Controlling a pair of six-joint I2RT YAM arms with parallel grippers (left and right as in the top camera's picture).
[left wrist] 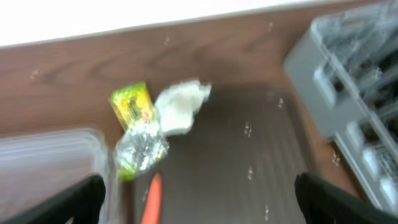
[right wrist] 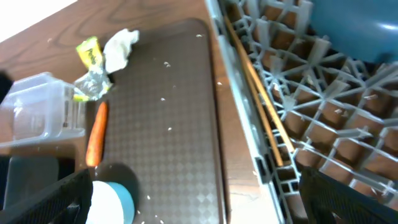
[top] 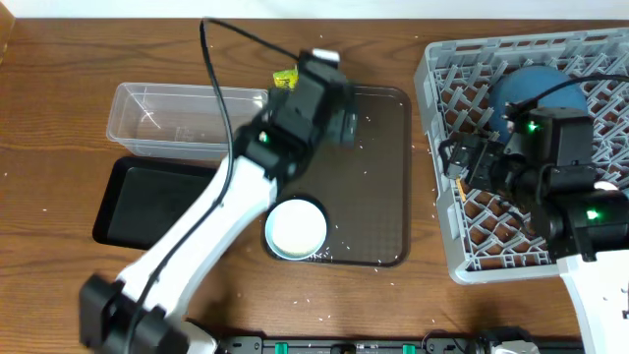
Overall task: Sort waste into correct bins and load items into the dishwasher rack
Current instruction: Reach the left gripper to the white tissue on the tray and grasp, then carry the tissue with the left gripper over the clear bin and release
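The left pincer (left wrist: 199, 186) is released, its jaws wide with nothing between them, above the far part of the brown tray (top: 378, 197). The waste lies just ahead of it, a little toward the clear tub (top: 187, 118); the carrot (left wrist: 153, 198) is nearest, then the crinkled wrappers (left wrist: 138, 144), then the tissue (left wrist: 180, 106). The long axis of the carrot runs almost straight away from the pincer (so the jaws, as they stand, would close across it, I judge); a short reach forward and down seems enough. The right pincer (right wrist: 196, 180) is also released and empty, at the left rim of the rack (top: 442, 88) where the chopsticks (right wrist: 258, 102) lie; it is well apart from the waste, so the left arm is the nearer one.
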